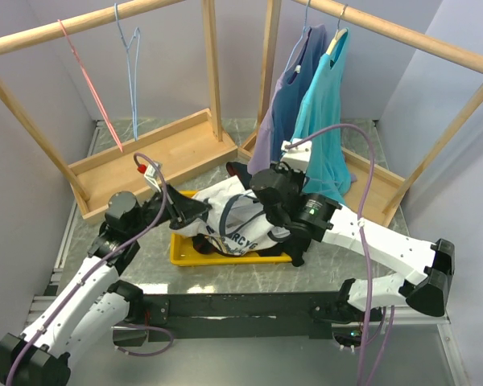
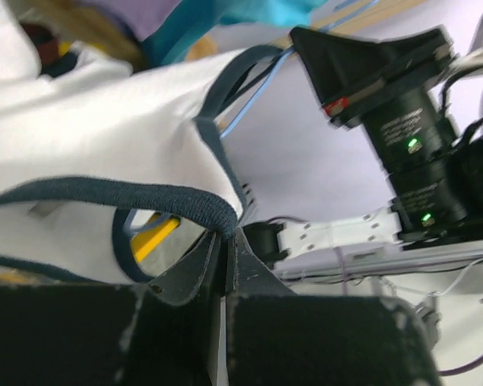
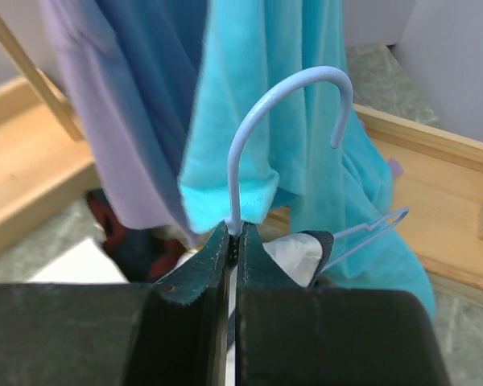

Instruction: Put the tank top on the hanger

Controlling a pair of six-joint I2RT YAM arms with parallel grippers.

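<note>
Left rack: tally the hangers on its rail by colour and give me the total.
Pink-red hanger: 1
Light-blue hanger: 1
Total: 2

We note tank top (image 1: 229, 211): white, navy trim, navy print up, bunched at centre, navy hem pinched in left claw (image 2: 225, 245) toward 9 o'clock; hanger (image 3: 312, 73): light-blue wire, upright, neck pinched in right claw (image 3: 232, 233), hook tip toward 3 o'clock.
</note>
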